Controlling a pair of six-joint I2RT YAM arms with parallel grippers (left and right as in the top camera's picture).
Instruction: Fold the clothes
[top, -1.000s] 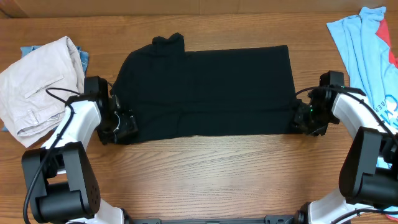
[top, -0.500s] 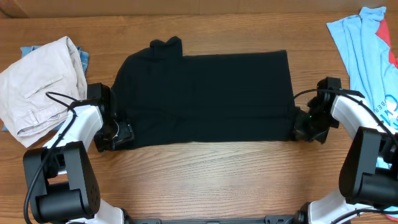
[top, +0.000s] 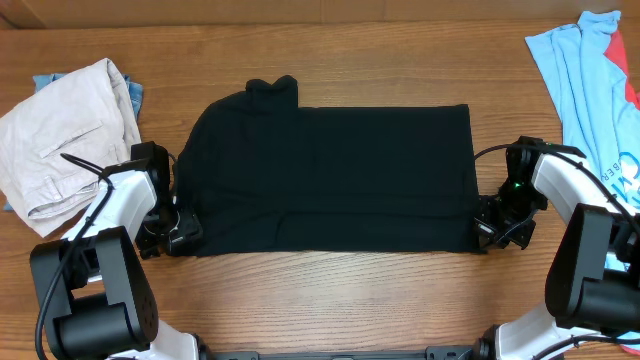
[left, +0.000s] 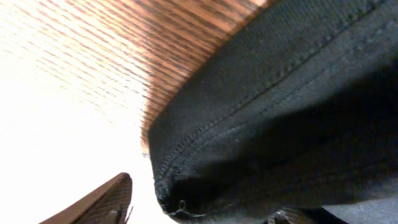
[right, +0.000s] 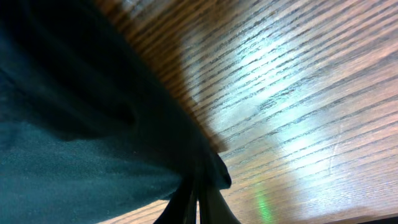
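Black shirt (top: 330, 175) lies flat mid table (top: 330, 300); right tool (top: 487, 228) pinches its 4 o'clock corner, left tool (top: 178, 235) gapes at 8 o'clock. Beige trousers (top: 60, 130) sit at 10, light-blue tee (top: 590, 80) at 2. The hem has slid toward 6.

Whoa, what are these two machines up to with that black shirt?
Two robot arms are folding clothes. A black shirt lies flat on the table, and each arm is at one of its near corners. The right fingers are shut on their corner; the left fingers are open at the hem, having just let go. Beige trousers sit crumpled at one end, a blue tee at the other.
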